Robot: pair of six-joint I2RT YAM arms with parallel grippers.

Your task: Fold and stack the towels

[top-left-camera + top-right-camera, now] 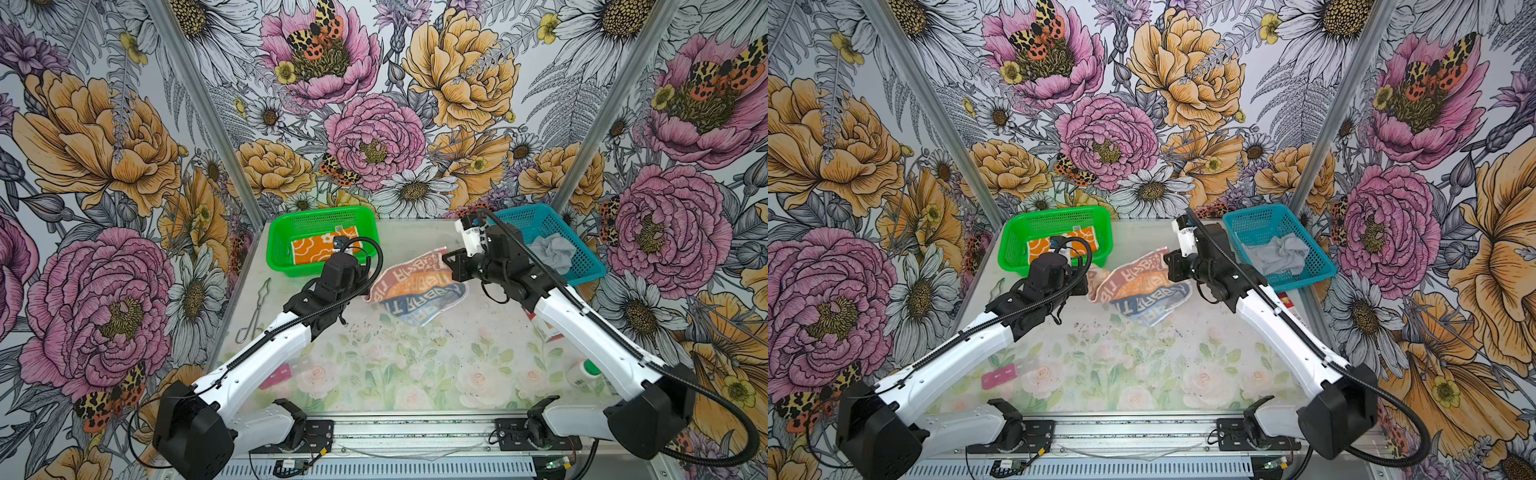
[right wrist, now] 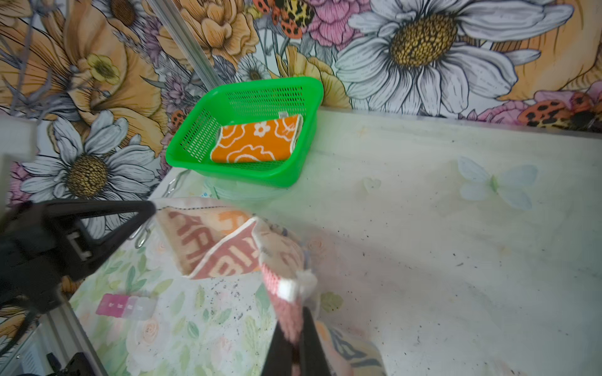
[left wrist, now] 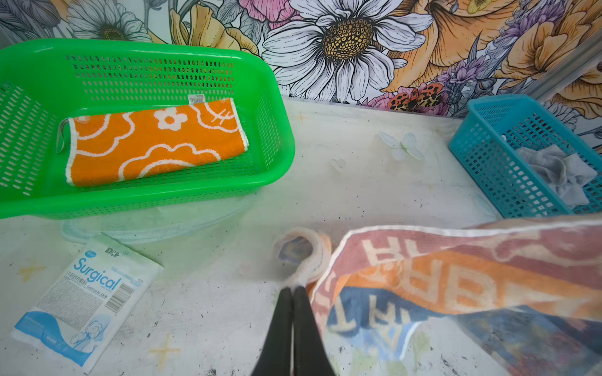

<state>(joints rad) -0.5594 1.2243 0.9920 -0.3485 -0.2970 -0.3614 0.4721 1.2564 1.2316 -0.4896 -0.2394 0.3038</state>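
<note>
The lettered towel point(image 1: 415, 293) point(image 1: 1138, 286), in red, orange and blue panels, sags crumpled over the middle of the table between both grippers. My left gripper point(image 3: 293, 290) point(image 1: 365, 289) is shut on its white-edged left corner. My right gripper point(image 2: 293, 320) point(image 1: 446, 257) is shut on a red corner at its far right. The orange flowered towel point(image 1: 318, 249) point(image 3: 153, 146) point(image 2: 257, 140) lies folded in the green basket point(image 1: 316, 212). The grey towel point(image 1: 552, 251) point(image 3: 560, 172) sits bunched in the blue basket point(image 1: 523, 210).
Metal tongs point(image 1: 253, 311) lie by the left table edge. A white-blue sachet point(image 3: 81, 299) lies in front of the green basket. A red-white carton point(image 1: 544, 328) and a white bottle point(image 1: 582, 372) sit at the right edge. A small pink packet point(image 1: 998, 378) lies front left.
</note>
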